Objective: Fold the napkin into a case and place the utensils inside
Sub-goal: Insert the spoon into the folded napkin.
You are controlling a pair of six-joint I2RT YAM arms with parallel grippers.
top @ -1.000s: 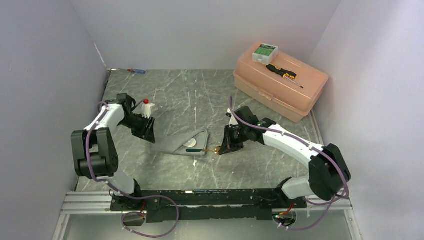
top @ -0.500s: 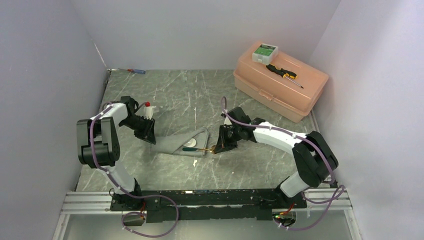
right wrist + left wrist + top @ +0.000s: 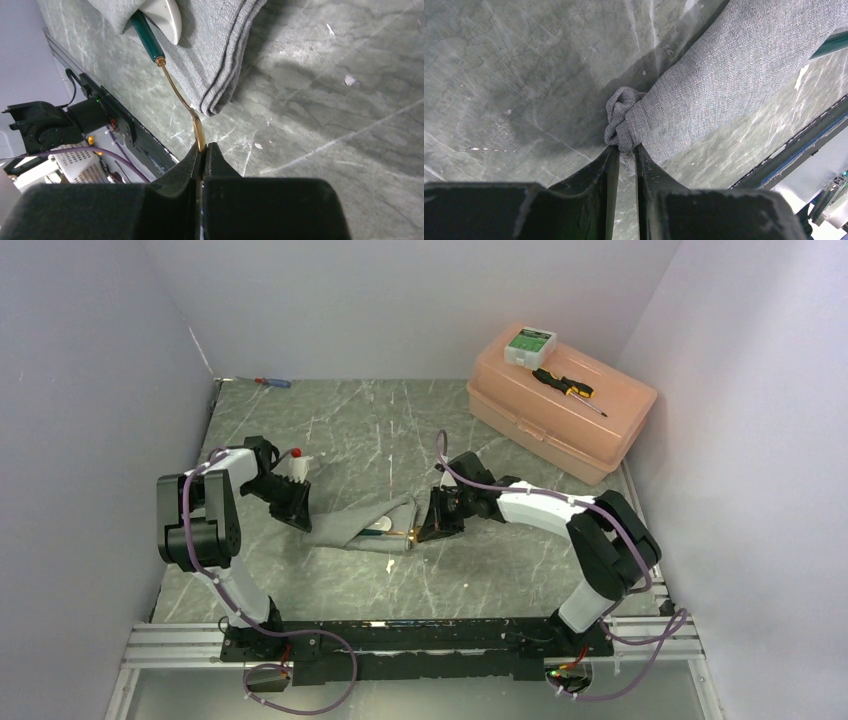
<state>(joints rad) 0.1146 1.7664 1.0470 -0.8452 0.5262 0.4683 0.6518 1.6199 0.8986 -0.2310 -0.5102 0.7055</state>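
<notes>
Grey marbled table (image 3: 350, 420), lilac walls all round, pink toolbox (image 3: 560, 415) parked at the far right. The napkin (image 3: 350, 528) is laid out mid-table, already folded into a long pouch with its mouth facing right.

So, what's been changed in the last second: the left claw (image 3: 624, 150) was spread wider and held just off the cloth, and now it's been brought down and pinched onto the bunched-up left end of the napkin. Looks like that end is being pinned so the pouch isn't shoved along.

Meanwhile the right claw (image 3: 201, 147) has been slid leftward. It's clenched on the gold end of the gold spoon (image 3: 177, 92), and the dark green handle has been fed further under the top layer than before. The white spoon (image 3: 165, 15) can be seen sitting in the mouth of the fold, right beside that handle.

Judging by that, the folding is done and the job is nearly wrapped. The gold spoon still has to be pushed home and let go.
</notes>
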